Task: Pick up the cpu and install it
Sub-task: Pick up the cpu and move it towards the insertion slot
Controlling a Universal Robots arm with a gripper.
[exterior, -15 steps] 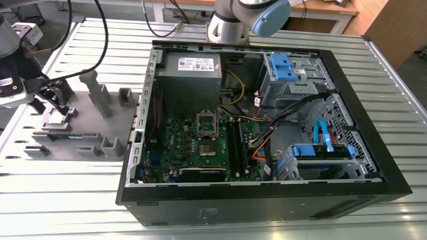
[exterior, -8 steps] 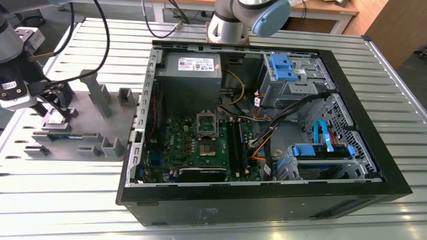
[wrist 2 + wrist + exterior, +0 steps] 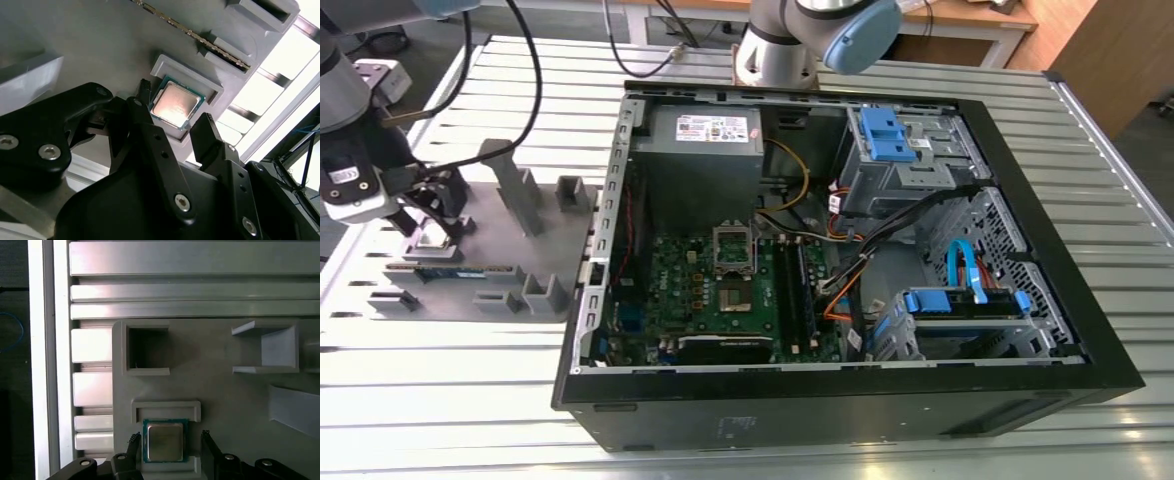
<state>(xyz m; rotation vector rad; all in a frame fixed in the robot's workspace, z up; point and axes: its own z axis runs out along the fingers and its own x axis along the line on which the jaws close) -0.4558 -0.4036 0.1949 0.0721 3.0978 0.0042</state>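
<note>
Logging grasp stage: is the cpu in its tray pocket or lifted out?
In: the cpu lies flat in a framed pocket of the tray, open gripper straddling it.

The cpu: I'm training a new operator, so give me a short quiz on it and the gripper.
1. True or false: the cpu lies in a recess of the grey tray.
2. The gripper is: A) shut on the cpu; B) open astride the cpu; C) shut, empty.
3. Fill in: in the exterior view, the tray lies on the computer case's ___ side.
Key: 1 true; 2 B; 3 left.
</note>
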